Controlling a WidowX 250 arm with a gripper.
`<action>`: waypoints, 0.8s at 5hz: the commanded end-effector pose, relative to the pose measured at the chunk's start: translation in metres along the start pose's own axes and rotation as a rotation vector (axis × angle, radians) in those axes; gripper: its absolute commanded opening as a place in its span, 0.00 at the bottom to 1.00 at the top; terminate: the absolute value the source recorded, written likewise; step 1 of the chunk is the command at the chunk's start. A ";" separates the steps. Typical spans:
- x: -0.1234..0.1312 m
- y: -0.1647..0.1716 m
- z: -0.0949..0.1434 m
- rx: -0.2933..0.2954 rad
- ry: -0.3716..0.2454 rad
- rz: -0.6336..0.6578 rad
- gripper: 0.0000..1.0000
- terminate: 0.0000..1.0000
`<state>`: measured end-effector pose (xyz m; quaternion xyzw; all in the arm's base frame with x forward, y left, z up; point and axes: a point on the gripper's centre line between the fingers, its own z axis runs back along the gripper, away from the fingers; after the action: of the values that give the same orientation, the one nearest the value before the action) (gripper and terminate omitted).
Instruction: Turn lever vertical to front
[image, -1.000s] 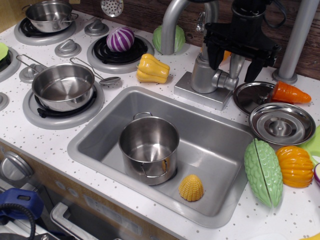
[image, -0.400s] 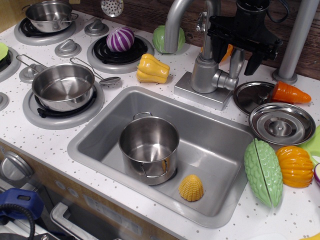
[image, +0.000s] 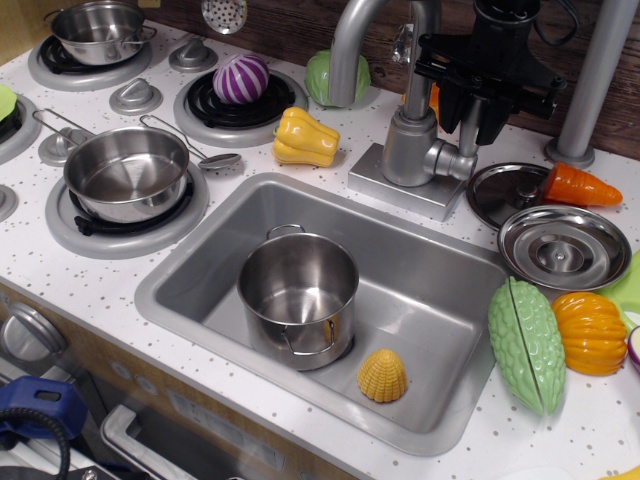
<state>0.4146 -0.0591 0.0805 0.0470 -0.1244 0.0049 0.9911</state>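
The grey faucet body (image: 408, 146) stands on its base behind the sink. The lever (image: 466, 140) is a short silver-grey stub that leaves the body's right side and points upward. My black gripper (image: 458, 112) hangs over it from above. Its fingers are apart, one on each side of the lever's upper end; the right finger (image: 492, 126) is just beside it. I cannot see them pressing on it. The tall curved spout (image: 345, 45) rises to the left of the body.
A steel pot (image: 298, 297) and a yellow corn piece (image: 383, 376) sit in the sink (image: 440, 290). Two lids (image: 563, 246) and an orange carrot (image: 580, 186) lie to the right. A yellow pepper (image: 305, 138) lies to the left. A grey post (image: 592, 80) stands at the right rear.
My gripper has shifted slightly back over the lever, with its fingers drawn closer together. The lever and everything else have stayed put.
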 end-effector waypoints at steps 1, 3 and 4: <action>0.001 -0.009 0.028 -0.037 -0.034 0.033 0.00 0.00; -0.027 -0.023 0.028 -0.125 0.092 0.113 0.00 0.00; -0.034 -0.022 0.016 -0.182 0.140 0.120 0.00 0.00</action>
<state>0.3751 -0.0716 0.0656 -0.0482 -0.0206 0.0691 0.9962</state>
